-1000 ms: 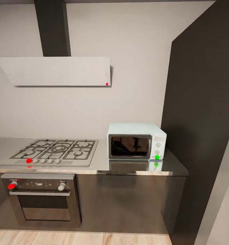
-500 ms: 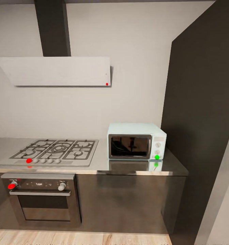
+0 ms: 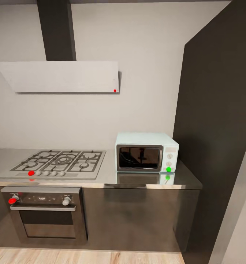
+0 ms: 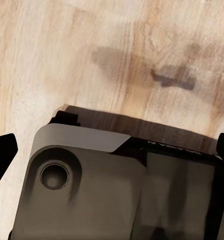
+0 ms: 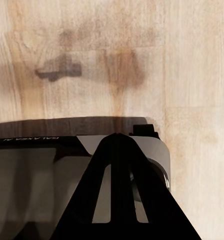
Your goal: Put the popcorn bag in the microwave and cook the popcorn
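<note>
Nothing moved since earlier, microwave [image 3: 146, 152] shut on countertop [image 3: 112, 176], jaws' spread untellable

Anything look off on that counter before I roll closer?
Nothing stands out: the microwave sits square on the countertop with its door shut, a green dot lit at its lower right corner. The hob looks tidy.

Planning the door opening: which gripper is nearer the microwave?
Cannot tell. The left gripper and right gripper both face the wooden floor over the robot's base. The microwave sits up on the countertop, neither near it.
</note>
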You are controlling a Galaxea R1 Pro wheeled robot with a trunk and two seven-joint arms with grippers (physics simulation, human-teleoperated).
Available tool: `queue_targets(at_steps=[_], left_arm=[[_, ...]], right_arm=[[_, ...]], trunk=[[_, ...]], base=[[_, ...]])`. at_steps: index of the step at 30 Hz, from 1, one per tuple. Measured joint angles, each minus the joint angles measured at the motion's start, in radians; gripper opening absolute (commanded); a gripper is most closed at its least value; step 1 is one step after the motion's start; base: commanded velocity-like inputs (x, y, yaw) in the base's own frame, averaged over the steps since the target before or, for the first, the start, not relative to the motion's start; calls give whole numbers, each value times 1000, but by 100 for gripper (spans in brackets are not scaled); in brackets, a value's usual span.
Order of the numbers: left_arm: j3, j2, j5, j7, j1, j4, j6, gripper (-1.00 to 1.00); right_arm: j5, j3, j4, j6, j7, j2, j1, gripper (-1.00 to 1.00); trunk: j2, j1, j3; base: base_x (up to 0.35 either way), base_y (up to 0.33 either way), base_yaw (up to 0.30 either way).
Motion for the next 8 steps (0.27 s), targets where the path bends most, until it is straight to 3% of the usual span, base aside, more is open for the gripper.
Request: queue_targets(at_steps=[8], left_arm=[[0,0,0,0,0,0,0,100]], right_arm=[[0,0,0,0,0,0,0,-100]], trunk=[[0,0,0]], base=[[0,0,0]])
